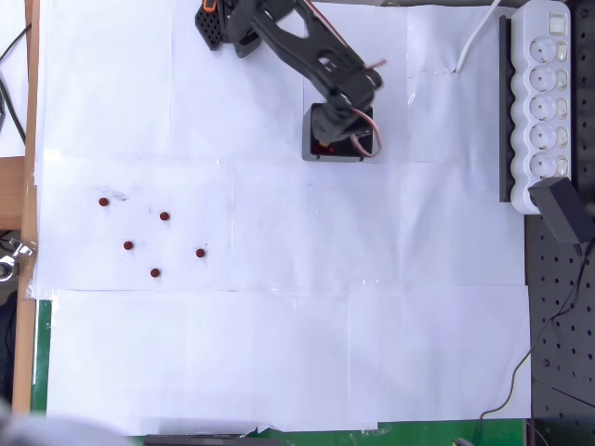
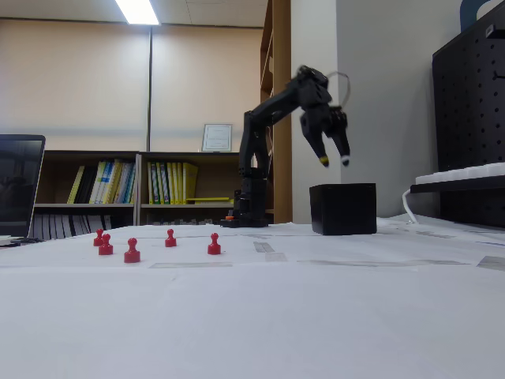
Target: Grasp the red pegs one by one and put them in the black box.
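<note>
Overhead view. The end effector [image 1: 346, 130] sits directly above the black box [image 1: 316, 149], which lies near the arm base at the top of the white-papered worktop [image 1: 372, 325]. A patch of red shows inside the box beneath the fingers; how many pegs it represents cannot be told. Five red pegs [image 1: 154, 273] remain loose on the worktop, well apart from the end effector, toward the left and lower side of the picture. Of these, the peg at [image 1: 200, 253] lies nearest the end effector and the peg at [image 1: 103, 201] lies farthest. The pegs stand apart from one another, none touching.

Fixed view. The end effector [image 2: 334, 161] hangs above the black box [image 2: 343, 208], clear of its rim, fingers pointing down. The jaws stand spread, with a visible gap between the two tips and nothing held between them: the end effector is released. The five red pegs [image 2: 132, 251] stand upright on the worktop [image 2: 252, 316], long axis vertical, round heads up, all to the left of the end effector and lower than it.

Judgement. The step in hand appears to be the release over the box, with the next pickup pending. The coming move turns on one relation: the pegs lie leftward and well below the open fingers, so the arm must swing away from the box and descend onto a vertical peg from above. The nearest peg calls for the shortest travel.
</note>
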